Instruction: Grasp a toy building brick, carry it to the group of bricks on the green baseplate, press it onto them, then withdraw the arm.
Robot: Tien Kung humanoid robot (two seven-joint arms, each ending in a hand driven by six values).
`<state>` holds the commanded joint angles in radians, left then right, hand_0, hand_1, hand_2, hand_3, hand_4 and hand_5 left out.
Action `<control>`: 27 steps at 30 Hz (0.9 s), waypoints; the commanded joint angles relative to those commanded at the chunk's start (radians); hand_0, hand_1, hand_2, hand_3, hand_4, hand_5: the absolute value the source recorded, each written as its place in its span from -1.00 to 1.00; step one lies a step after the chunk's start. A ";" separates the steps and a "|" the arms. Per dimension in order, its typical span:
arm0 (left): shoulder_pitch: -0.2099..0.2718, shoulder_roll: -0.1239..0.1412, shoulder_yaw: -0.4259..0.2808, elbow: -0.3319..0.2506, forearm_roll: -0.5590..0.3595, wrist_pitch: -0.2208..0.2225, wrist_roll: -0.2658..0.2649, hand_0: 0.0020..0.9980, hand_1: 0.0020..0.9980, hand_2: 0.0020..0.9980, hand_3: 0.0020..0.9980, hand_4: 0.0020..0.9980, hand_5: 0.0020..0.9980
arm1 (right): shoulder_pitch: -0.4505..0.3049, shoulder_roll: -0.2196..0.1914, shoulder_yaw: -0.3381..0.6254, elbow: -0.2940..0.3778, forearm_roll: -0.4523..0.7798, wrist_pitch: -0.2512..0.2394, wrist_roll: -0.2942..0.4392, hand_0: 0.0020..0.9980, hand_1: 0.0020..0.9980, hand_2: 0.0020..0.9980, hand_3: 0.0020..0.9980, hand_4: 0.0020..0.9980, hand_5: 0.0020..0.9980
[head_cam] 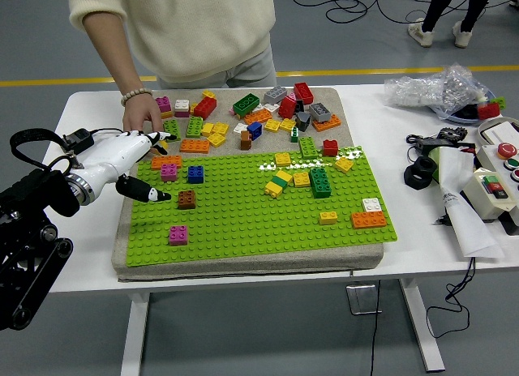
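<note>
Bricks point(268, 113), small, rigid, light and smooth, suit a pinch across opposite flat sides; left hand point(134, 161) hovers released over green baseplate point(259, 222).

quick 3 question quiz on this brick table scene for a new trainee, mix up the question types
1. True or false: the left hand is holding a brick.
2. Which brick sits alone near the front left of the green baseplate? A) magenta brick B) grey brick C) white brick
3. Fill in: the person's hand rests at the pile's far ____ corner.

Key
1. False. Its fingers are spread and hold nothing, above the baseplate's left edge by the brown brick.
2. A, the magenta brick.
3. Left, beside the loose bricks on the mat.
</note>
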<state>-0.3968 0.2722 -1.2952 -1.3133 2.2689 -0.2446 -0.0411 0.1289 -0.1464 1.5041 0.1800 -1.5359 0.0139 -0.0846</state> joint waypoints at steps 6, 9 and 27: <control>-0.033 0.009 0.029 0.022 0.000 -0.017 -0.006 0.51 0.47 0.14 0.60 0.90 -0.81 | 0.002 -0.001 0.000 0.000 0.001 0.000 0.000 0.52 0.35 0.44 0.48 1.00 0.37; -0.052 0.003 0.056 0.053 0.000 -0.022 -0.009 0.45 0.43 0.07 0.55 0.82 -0.88 | 0.005 -0.002 0.000 0.000 0.002 0.000 0.000 0.52 0.35 0.44 0.48 1.00 0.37; -0.111 -0.055 0.115 0.204 0.000 -0.014 -0.021 0.53 0.52 0.11 0.59 0.81 -0.92 | 0.007 -0.003 -0.001 0.000 0.001 0.000 0.000 0.52 0.35 0.44 0.48 1.00 0.37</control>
<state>-0.5081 0.2169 -1.1806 -1.1088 2.2689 -0.2590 -0.0622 0.1355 -0.1496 1.5029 0.1800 -1.5345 0.0142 -0.0847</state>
